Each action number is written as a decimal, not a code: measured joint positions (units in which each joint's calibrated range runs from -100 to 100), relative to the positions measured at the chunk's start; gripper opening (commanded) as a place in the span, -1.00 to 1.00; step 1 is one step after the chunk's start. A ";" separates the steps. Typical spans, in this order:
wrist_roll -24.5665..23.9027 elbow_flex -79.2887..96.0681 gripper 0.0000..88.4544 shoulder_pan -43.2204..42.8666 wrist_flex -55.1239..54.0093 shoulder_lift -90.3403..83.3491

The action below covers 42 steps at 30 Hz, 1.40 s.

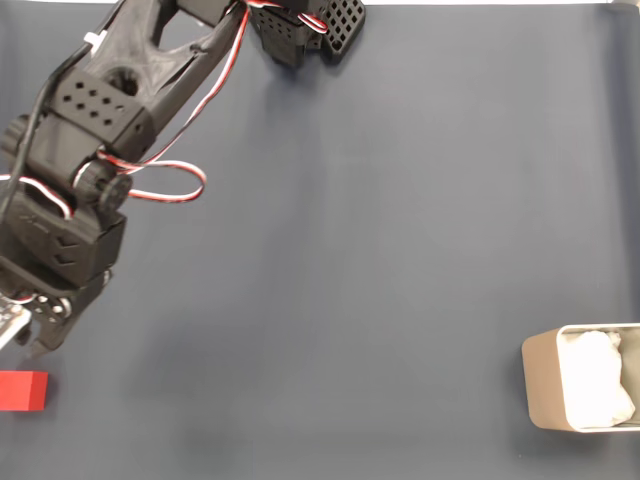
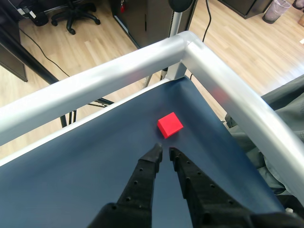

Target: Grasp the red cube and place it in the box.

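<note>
The black arm [image 1: 90, 150] reaches in from the top left of the fixed view and bends down toward the lower left corner of the dark blue table [image 1: 350, 250]. Its gripper [image 1: 30, 335] is only partly there to see: the left edge of the picture cuts it off and the fingers are a dark jumble, so from here I cannot read how they stand. The wrist view settles it. The gripper [image 2: 165, 153] comes up from the bottom edge with its two perforated black fingers [image 2: 142, 175] drawn nearly together, only a thin gap between the tips, and nothing held between them.

The red cube [image 1: 23, 390] lies at the table's lower left corner in the fixed view, its left side cut by the picture's edge, just below the gripper and apart from it. In the wrist view the red cube [image 2: 170, 125] sits whole on the blue surface, just beyond the fingertips and not touching them, close to the corner where two silvery frame rails [image 2: 142, 64] meet.

The box [image 1: 545, 385] stands well apart from all this, at the table's lower right corner in the fixed view. The right edge cuts it off, so only its rounded left end shows, with white wadding [image 1: 597, 385] inside.

Beyond the rails the wrist view shows wooden floor [image 2: 95, 42] and an office chair's base [image 2: 73, 16], blurred.
</note>
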 measured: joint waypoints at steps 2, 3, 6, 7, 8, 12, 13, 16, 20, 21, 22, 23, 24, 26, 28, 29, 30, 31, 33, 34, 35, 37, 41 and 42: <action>0.00 -1.45 -0.85 0.59 -0.48 1.56; 0.00 -2.26 -0.83 0.82 -0.72 2.34; 0.00 -4.43 -0.78 1.48 -1.75 5.04; 0.00 -5.15 -0.75 1.71 -2.23 5.99; 0.00 -5.88 -0.71 1.85 -2.55 6.86; 0.00 -7.41 -0.62 2.97 -4.46 9.55; 0.00 -7.41 -0.59 3.26 -5.01 10.16; 0.00 -7.59 -0.50 3.93 -6.60 11.72; 0.00 -8.41 -0.39 4.53 -7.88 13.72; 0.00 -8.68 -0.36 4.53 -8.11 14.07; 0.00 -8.77 -0.34 4.67 -8.35 14.50; 0.00 -8.77 -0.32 4.75 -8.51 14.94; 0.00 -8.95 -0.30 4.82 -8.83 15.37; 0.00 -8.95 -0.25 4.90 -9.55 16.33; 0.24 -8.95 -0.21 5.27 -10.26 17.11; 0.44 -8.95 -0.19 5.34 -10.74 17.63; 0.59 -8.95 -0.18 5.56 -11.46 18.06; 0.73 -8.95 -0.16 5.71 -12.25 18.41; 0.98 -8.95 -0.13 5.93 -13.60 19.19; 1.03 -8.95 -0.12 6.01 -14.24 19.54; 1.03 -8.95 -0.11 6.01 -14.96 19.89; 1.17 -8.95 -0.09 5.93 -16.23 20.67; 1.47 -9.22 -0.06 5.79 -18.38 22.41; 1.47 -9.86 -0.05 5.79 -18.62 23.10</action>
